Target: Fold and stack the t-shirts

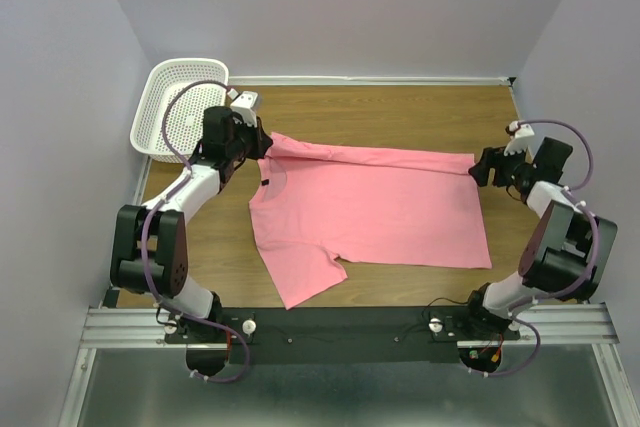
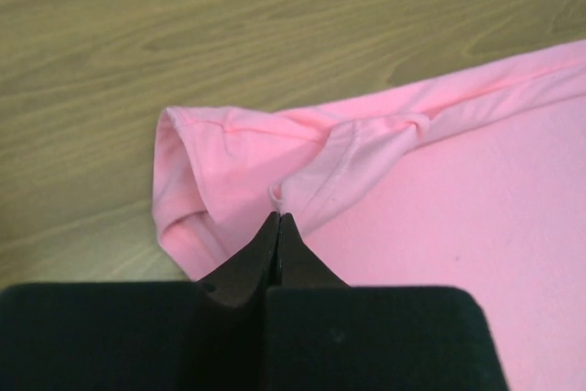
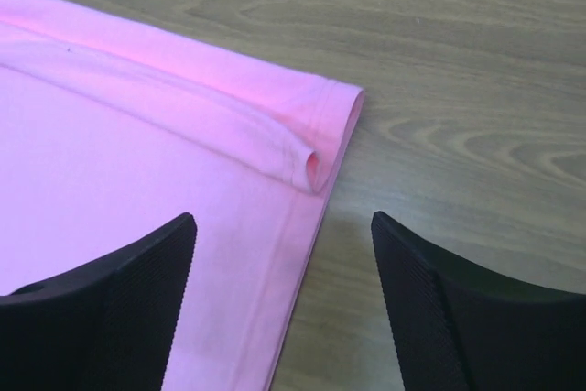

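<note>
Salmon t-shirt (image 1: 370, 207) flat on wooden worktop (image 1: 400, 112): left pincer (image 2: 277, 226) clamped on sleeve fold, right pincer (image 3: 284, 226) agape above hem corner. Behind left pincer: white mesh basket (image 1: 175, 107). Pale walls (image 1: 350, 7) around.

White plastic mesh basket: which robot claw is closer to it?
Left. The left gripper sits beside the white mesh basket, shut on a sleeve of the salmon-pink cloth t-shirt; the right gripper, open, is across the wooden table at the shirt's hem corner.

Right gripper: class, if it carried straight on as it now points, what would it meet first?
Probably the folded corner of the t-shirt, just ahead of its open jaws; depth is unclear.
</note>
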`<action>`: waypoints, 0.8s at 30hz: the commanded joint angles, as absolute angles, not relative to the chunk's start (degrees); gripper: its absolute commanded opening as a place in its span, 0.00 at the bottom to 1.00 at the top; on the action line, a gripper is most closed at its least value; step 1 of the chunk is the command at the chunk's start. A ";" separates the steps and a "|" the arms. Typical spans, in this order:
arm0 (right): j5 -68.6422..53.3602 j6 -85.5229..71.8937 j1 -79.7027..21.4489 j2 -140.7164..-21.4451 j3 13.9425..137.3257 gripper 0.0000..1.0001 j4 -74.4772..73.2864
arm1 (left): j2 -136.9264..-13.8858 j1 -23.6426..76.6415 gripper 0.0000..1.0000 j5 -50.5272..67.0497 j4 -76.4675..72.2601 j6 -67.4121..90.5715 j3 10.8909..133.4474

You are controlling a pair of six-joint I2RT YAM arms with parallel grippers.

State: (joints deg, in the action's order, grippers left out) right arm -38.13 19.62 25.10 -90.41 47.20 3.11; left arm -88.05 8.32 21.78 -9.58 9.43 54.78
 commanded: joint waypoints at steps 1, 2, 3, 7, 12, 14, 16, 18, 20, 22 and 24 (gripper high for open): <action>-38.58 22.50 26.45 -83.60 42.90 0.86 0.97 | -85.87 8.09 0.00 23.64 -5.89 7.74 53.09; -39.89 23.20 26.46 -81.23 42.11 0.86 0.18 | -85.52 8.09 0.00 23.82 -5.89 7.73 52.91; -40.60 23.55 26.46 -80.34 41.23 0.86 0.18 | -85.17 8.00 0.00 23.99 -5.80 7.56 52.74; -44.55 25.22 26.37 -77.17 40.17 0.87 -5.18 | -84.46 8.09 0.00 24.08 -5.28 7.12 51.95; -46.14 27.95 26.46 -76.90 39.73 0.87 -8.70 | -84.11 8.17 0.00 24.17 -4.48 6.50 51.15; -45.97 28.74 26.46 -76.99 39.73 0.87 -9.31 | -84.20 8.17 0.00 24.26 -4.04 6.42 50.80; -46.05 29.00 26.45 -76.73 39.73 0.87 -10.02 | -84.29 8.17 0.03 24.26 -2.99 5.98 50.89; -46.32 29.18 26.46 -76.64 39.73 0.87 -10.46 | -84.46 8.17 0.14 24.08 -1.07 5.37 51.06; -46.32 29.18 26.46 -76.29 39.90 0.87 -10.72 | -84.20 8.17 0.32 23.82 -0.09 4.57 51.15; -46.49 29.18 26.45 -76.29 40.34 0.87 -10.98 | -81.41 8.17 0.41 22.25 2.80 4.48 50.72; -46.84 29.27 26.46 -76.29 40.69 0.87 -11.42 | -77.45 8.17 0.57 17.78 1.07 5.01 48.79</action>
